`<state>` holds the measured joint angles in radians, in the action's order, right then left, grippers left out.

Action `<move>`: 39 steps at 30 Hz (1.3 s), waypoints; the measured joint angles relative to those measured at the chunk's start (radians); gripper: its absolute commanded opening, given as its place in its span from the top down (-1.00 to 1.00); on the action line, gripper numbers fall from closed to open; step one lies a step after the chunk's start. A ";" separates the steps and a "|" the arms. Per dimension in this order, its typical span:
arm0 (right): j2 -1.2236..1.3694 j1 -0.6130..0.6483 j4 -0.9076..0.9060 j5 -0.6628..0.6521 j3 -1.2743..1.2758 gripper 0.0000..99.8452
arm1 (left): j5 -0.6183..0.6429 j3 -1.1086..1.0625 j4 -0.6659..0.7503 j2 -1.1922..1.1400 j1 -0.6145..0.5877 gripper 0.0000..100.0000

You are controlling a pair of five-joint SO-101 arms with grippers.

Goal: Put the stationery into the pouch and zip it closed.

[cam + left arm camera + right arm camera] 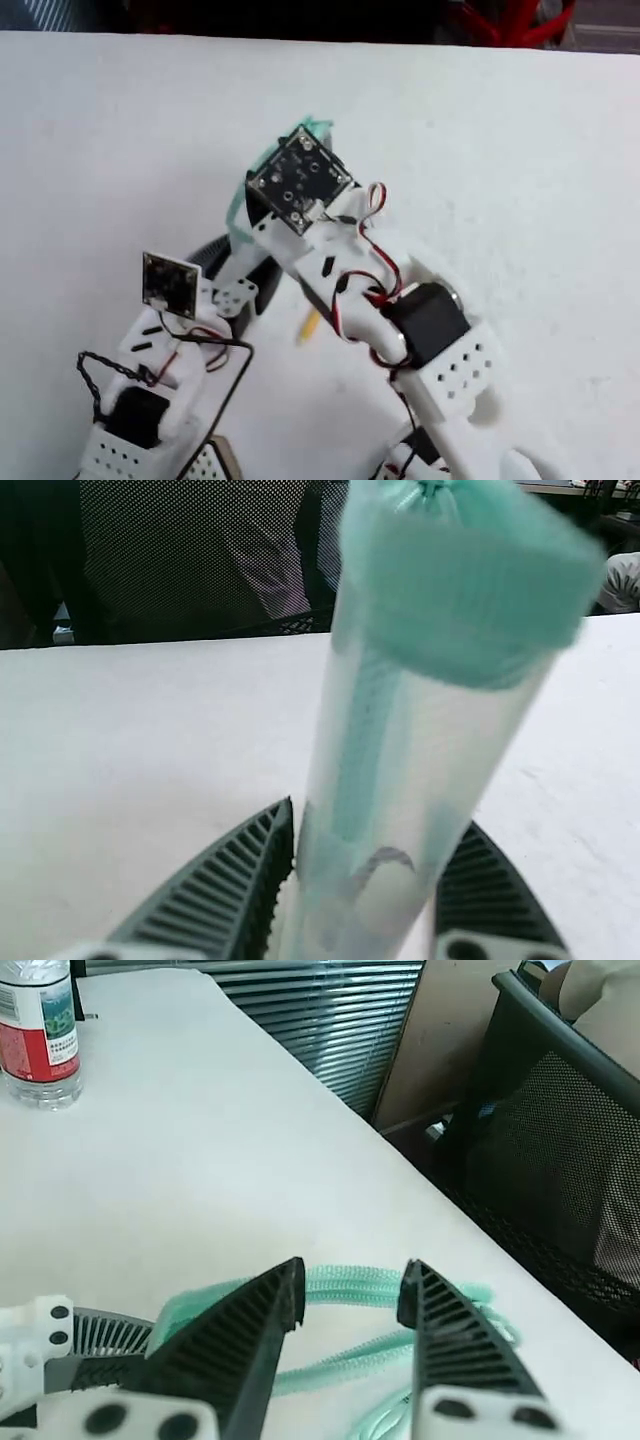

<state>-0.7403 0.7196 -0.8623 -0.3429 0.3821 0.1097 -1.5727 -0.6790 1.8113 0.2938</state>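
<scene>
Pouch (pixel 400 780) sits clamped in the fingers of the left gripper (pixel 378 825); farther out, the right gripper (pixel 353 1270) hovers over its teal zipper (pixel 340 1285), fingers apart — a pencil (pixel 308 325) lies outside on the table (pixel 520 150). Risk: thin plastic slips or folds, shutting the mouth before loading.

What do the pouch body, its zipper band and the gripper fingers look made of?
Pouch body: soft translucent plastic film, likely vinyl; a green strip shows through it. Zipper band: mint fabric tape, matte, fuzzy-edged. Left gripper fingers: dark rigid plastic, ridged faces, probably printed.
</scene>
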 measured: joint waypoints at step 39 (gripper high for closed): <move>0.658 -0.381 -0.097 0.589 0.095 0.69 | -0.032 -0.012 0.034 0.000 -0.002 0.66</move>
<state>-0.0821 0.3391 -0.9590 0.2463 0.4772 0.0775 -1.5850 -0.6452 1.8113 0.2923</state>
